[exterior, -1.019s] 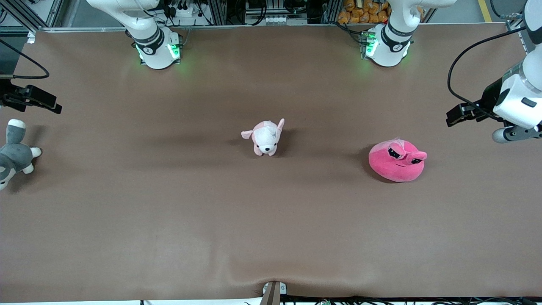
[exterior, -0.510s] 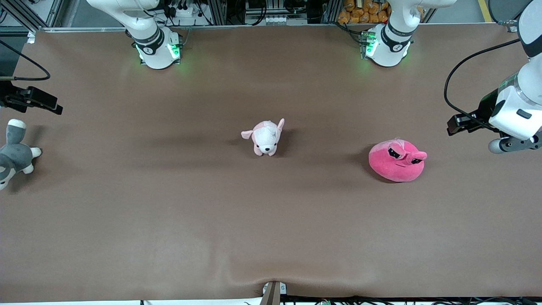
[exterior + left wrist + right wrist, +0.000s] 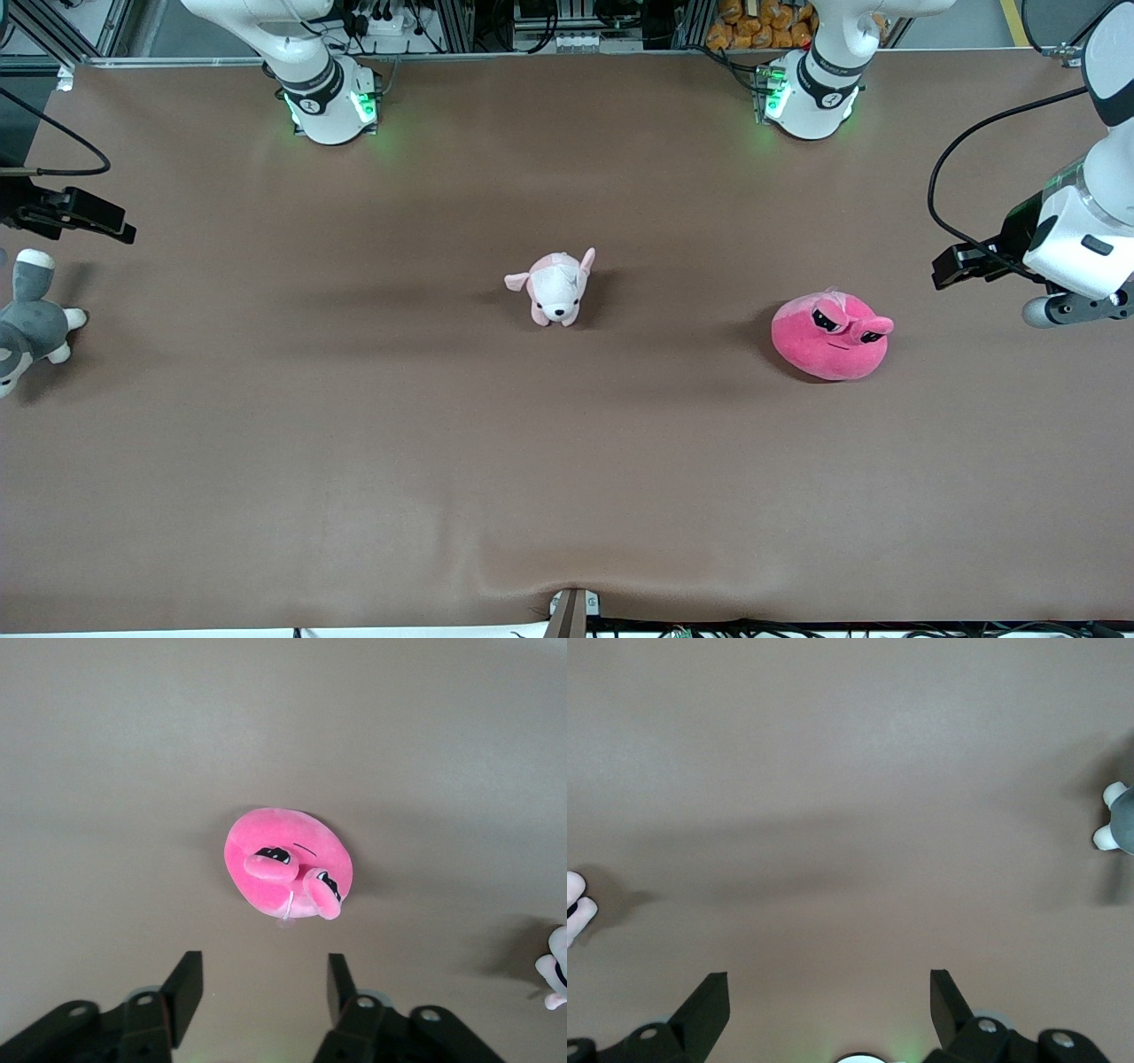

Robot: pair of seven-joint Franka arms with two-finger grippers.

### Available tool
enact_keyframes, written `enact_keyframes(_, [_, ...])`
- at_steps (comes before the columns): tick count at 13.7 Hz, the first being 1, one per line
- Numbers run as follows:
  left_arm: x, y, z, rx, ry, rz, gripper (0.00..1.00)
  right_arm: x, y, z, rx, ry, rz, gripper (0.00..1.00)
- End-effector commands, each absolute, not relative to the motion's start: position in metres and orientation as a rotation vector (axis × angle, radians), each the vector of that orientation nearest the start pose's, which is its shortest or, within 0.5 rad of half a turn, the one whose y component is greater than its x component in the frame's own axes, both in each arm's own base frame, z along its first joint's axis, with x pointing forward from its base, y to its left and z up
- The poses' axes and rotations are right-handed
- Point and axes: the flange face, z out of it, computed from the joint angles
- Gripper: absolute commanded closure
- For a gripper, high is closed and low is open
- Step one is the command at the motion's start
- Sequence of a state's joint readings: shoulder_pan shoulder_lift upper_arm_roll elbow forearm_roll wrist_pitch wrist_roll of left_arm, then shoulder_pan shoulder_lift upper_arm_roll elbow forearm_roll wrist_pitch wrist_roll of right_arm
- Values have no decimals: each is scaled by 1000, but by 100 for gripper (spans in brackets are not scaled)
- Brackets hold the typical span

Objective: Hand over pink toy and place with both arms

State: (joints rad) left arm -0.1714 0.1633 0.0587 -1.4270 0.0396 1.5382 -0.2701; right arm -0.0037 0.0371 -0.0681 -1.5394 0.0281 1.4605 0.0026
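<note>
The pink toy (image 3: 831, 338), a hot-pink round plush with two angry eyes on stalks, lies on the brown table toward the left arm's end. It also shows in the left wrist view (image 3: 288, 864), ahead of the fingers. My left gripper (image 3: 950, 264) is open and empty, in the air over the table's end beside the toy and apart from it; it also shows in its wrist view (image 3: 264, 966). My right gripper (image 3: 106, 226) is open and empty over the right arm's end of the table, also seen in its wrist view (image 3: 828, 983).
A small pale pink-and-white puppy plush (image 3: 556, 288) stands at the table's middle. A grey-and-white plush (image 3: 27, 323) lies at the table's edge at the right arm's end, close to my right gripper. The brown table cover (image 3: 567, 496) has a ripple by its front edge.
My left gripper has come down and shifted a little toward the pink toy. My right gripper has drifted slightly. The toys have not moved.
</note>
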Motion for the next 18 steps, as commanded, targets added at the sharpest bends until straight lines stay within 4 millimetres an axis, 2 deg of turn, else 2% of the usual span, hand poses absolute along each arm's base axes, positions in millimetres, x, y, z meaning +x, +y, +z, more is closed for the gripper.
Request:
enact_keyframes(1, [601, -65, 601, -3067, -229, 50, 20, 567, -14, 593, -3112, 45, 207, 0])
enact_keyframes(3, [601, -64, 604, -3068, -232, 43, 15, 571, 6, 581, -3123, 14, 249, 0])
enact_keyframes(5, [601, -64, 605, -3068, -232, 41, 6, 571, -14, 580, -3108, 61, 255, 0])
enact_keyframes(6, [600, -64, 605, -3070, -232, 42, 0, 571, -13, 587, -3110, 65, 234, 0])
enact_keyframes(8, [600, -63, 606, -3069, -234, 39, 0, 572, -6, 607, -3115, 45, 170, 0])
enact_keyframes(13, [598, -62, 611, -3064, -239, 25, 0, 562, -9, 603, -3044, 45, 290, 0])
enact_keyframes(15, [598, -50, 612, -3065, -216, 26, 0, 546, -23, 599, -3007, 79, 454, 0])
enact_keyframes(16, [600, -37, 611, -3074, -148, 33, 0, 543, -28, 598, -2994, 92, 482, 0])
enact_keyframes(18, [600, -32, 609, -3082, -93, 44, 0, 542, -41, 598, -2989, 126, 477, 0])
